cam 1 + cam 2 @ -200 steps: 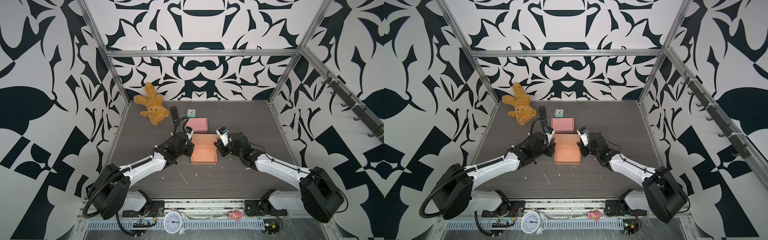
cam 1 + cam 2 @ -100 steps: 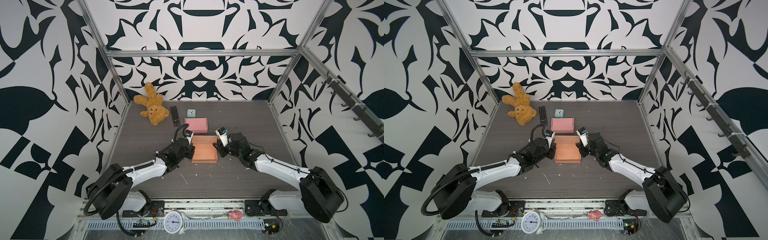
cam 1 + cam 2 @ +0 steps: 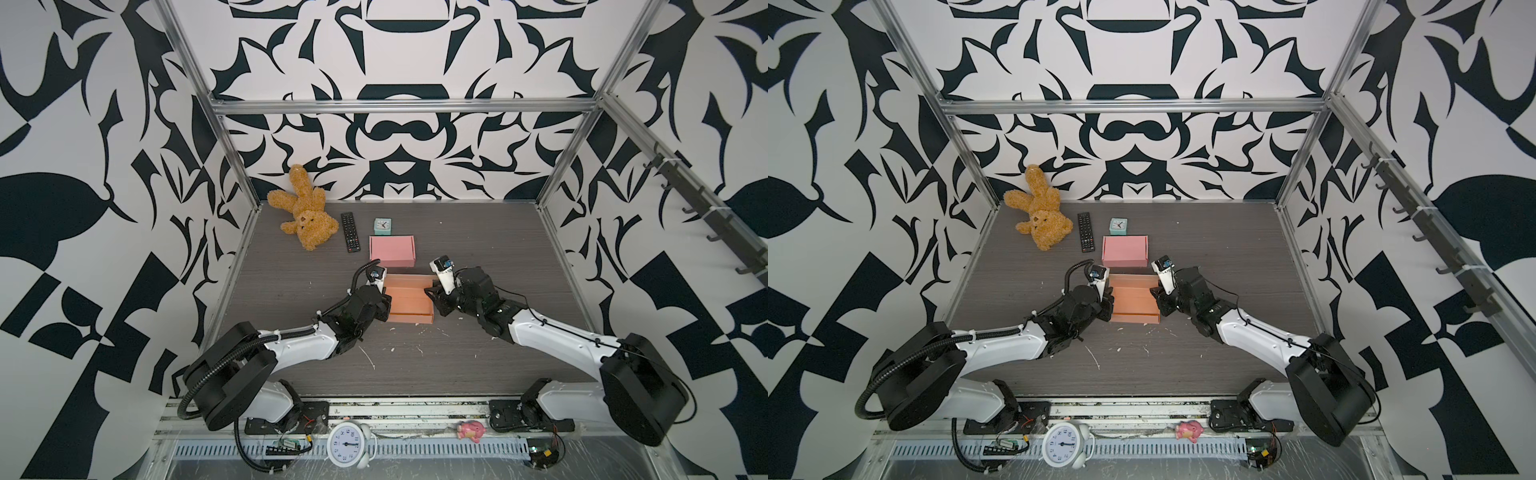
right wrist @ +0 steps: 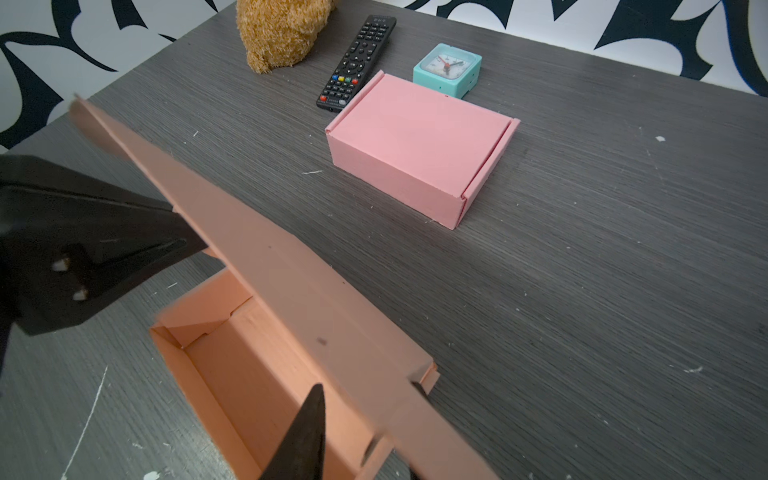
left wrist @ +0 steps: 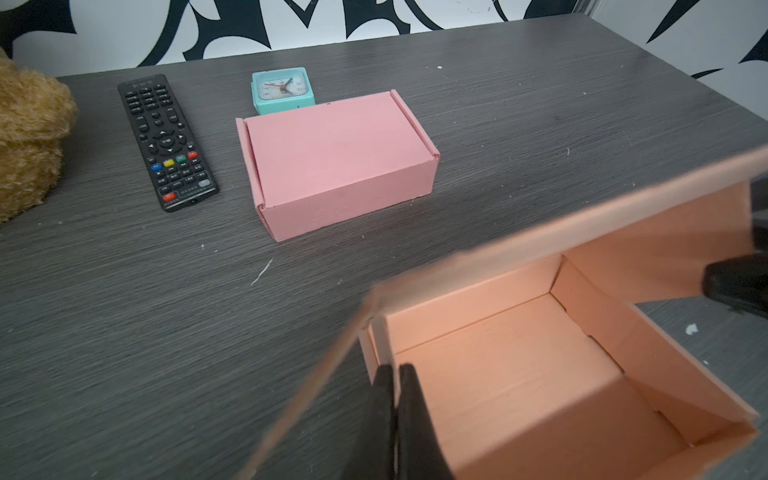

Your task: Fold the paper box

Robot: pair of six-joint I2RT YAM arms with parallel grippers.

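Left gripper (image 5: 397, 372): pressed together, at orange box (image 3: 409, 305) side wall.
Right gripper (image 4: 365, 390): spread apart, astride edge of raised lid (image 4: 257, 249).

In both top views the back right of the tabletop (image 3: 498, 257) lies bare and open to passage. Upper left is crowded: teddy bear (image 3: 305, 212), remote (image 3: 350, 232), clock (image 3: 382, 226) and pink box (image 3: 392, 251). Only a narrow gap separates the pink box from the orange box (image 3: 409, 301) below it. The left hand (image 3: 386, 305) and right hand (image 3: 432, 297) block its sides.
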